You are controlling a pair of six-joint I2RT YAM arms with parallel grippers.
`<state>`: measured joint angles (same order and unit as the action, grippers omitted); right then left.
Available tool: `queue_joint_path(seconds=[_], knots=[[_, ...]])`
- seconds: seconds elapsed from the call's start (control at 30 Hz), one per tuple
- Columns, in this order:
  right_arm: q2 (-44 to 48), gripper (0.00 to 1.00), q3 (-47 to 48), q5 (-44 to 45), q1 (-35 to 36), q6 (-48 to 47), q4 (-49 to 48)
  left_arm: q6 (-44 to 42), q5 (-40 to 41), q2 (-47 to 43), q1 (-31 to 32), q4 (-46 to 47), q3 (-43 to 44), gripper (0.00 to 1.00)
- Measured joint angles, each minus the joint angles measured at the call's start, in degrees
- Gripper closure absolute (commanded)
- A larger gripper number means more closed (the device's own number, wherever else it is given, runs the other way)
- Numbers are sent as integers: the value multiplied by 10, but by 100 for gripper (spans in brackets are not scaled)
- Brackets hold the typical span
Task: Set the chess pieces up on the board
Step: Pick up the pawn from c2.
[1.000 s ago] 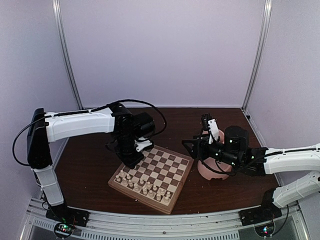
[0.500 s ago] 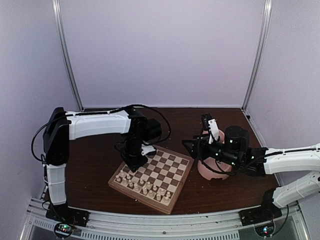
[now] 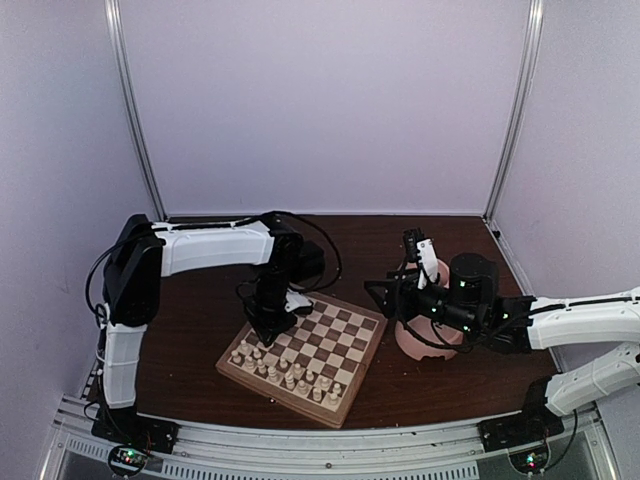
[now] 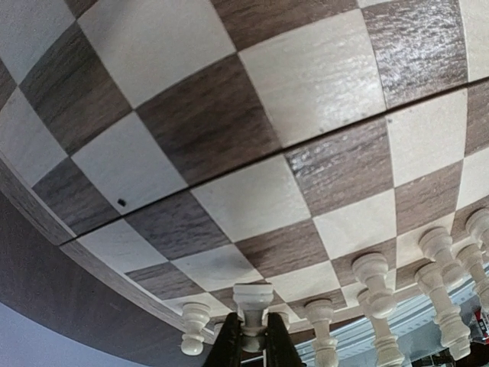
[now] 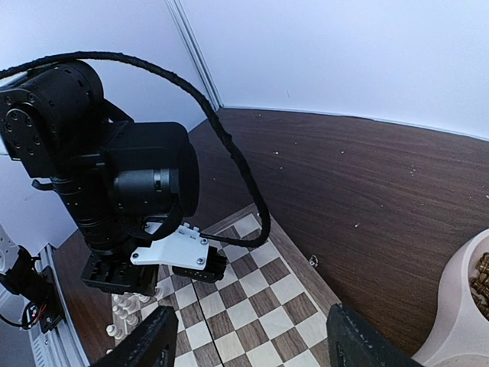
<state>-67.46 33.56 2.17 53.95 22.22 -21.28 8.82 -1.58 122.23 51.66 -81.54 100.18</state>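
Looked like the placing step. Pinched a tiny pale cream turned chess piece by its stem between the pressed-together fingers of the left end effector, low over the flat square wooden chessboard of tan and brown checks. Held it in the second row from the edge, with more cream pieces standing just beside the fingers on both sides. Could not tell base contact with the square. Probably called next for setting the piece down upright, spreading the fingers only a little, then lifting straight away from the crowded row to spare the neighbours.

Held the right end effector spread wide and empty, above a corner of the board and the dark wooden table. Just to that end effector's right in its own camera: a pink bowl with small brownish-gold bits inside, too cropped for naming or for telling the compartment. Ahead of the left end effector, mostly bare squares.
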Motion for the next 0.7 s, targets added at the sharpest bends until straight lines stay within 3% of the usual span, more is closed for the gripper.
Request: queue_joint_path(seconds=[0.4, 0.7], knots=[[0, 31, 0, -4, 0, 0, 0, -4, -15, 16, -6, -7, 20, 69], [0, 31, 0, -8, 0, 1, 0, -4, -19, 16, -6, -6, 20, 78]])
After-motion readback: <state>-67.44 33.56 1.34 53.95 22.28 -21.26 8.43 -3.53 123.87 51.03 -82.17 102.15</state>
